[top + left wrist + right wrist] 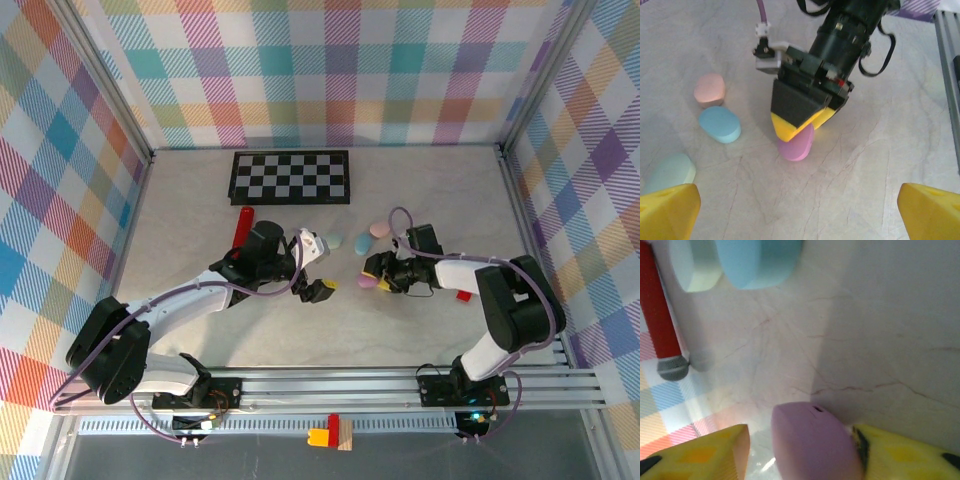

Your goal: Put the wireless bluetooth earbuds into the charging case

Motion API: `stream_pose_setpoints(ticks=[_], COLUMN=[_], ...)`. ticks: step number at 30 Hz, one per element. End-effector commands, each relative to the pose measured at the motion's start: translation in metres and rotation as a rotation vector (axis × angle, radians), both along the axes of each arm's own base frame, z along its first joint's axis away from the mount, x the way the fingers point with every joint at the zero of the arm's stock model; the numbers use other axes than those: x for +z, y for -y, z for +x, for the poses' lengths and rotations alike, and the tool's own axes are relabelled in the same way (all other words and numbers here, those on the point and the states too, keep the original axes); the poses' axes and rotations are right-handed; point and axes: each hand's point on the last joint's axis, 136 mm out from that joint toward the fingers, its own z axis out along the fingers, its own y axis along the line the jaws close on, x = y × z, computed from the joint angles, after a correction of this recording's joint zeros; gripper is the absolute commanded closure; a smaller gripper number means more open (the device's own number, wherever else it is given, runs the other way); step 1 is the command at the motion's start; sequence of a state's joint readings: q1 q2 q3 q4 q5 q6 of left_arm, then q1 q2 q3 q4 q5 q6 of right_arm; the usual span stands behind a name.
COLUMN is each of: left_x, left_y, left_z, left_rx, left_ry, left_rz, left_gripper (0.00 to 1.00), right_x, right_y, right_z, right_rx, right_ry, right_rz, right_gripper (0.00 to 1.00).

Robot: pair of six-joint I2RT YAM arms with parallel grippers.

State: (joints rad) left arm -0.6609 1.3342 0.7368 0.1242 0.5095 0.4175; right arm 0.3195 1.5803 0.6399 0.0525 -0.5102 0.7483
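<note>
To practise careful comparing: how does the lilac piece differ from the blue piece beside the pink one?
The lilac piece lies flat; so does the blue piece. The lilac piece sits between the fingers of the right gripper; the blue piece is untouched. Both are smooth, rounded earbud charging cases.

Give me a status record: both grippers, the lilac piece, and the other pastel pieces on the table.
left gripper: open, empty, fingers wide apart, pointed toward the right gripper
right gripper: lowered over the lilac piece, jaws on either side of it; right wrist view shows a gap at one finger
lilac piece: on the table, under the right gripper
pink piece: loose, right beside the blue piece
blue piece: loose
whitish piece: loose, apart from the others
red marker: lying beyond the left arm
</note>
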Motion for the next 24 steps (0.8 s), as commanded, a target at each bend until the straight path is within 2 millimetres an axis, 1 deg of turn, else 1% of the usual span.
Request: stream_pose_setpoints(ticks=[1,4,6,8,11,13,16,18,21,22,24], left_x=[-0.005,-0.003,-0.002,-0.002,0.003,0.005,0.003,0.000,-0.010,-0.015,-0.024], left_y=[-0.006,-0.018,-0.031,-0.049,-0.084,-0.116,-0.161,-0.187,-0.219,-0.228,-0.239], left_z=[0.000,0.012,0.025,0.040,0.065,0.081,0.094,0.097,0.096,0.096,0.097], left_rx=[0.006,0.060,0.126,0.206,0.379,0.532,0.731,0.848,0.992,1.026,1.063], left_ry=[0.033,0.050,0.046,0.044,0.084,0.133,0.182,0.221,0.268,0.267,0.249], left_rz=[0.055,0.036,0.018,0.004,-0.009,-0.016,0.003,0.025,0.042,0.038,0.025], left_gripper=[0.00,0.00,0.00,0.00,0.00,0.00,0.00,0.00,0.00,0.00,0.00], right_x=[0.014,0.032,0.045,0.061,0.091,0.109,0.128,0.131,0.120,0.118,0.107], right_y=[0.020,0.036,0.051,0.068,0.094,0.110,0.134,0.147,0.165,0.169,0.177], right_z=[0.010,0.020,0.028,0.038,0.055,0.063,0.075,0.080,0.088,0.091,0.094], right_rx=[-0.017,-0.021,-0.040,-0.071,-0.097,-0.089,-0.104,-0.140,-0.205,-0.225,-0.256], right_ry=[0.095,0.198,0.280,0.368,0.530,0.637,0.769,0.819,0.845,0.854,0.869], right_rz=[-0.133,-0.245,-0.340,-0.439,-0.606,-0.736,-0.910,-0.952,-0.966,-0.965,-0.951], right_gripper=[0.28,0.14,0.09,0.08,0.08,0.07,0.06,0.05,0.04,0.03,0.01])
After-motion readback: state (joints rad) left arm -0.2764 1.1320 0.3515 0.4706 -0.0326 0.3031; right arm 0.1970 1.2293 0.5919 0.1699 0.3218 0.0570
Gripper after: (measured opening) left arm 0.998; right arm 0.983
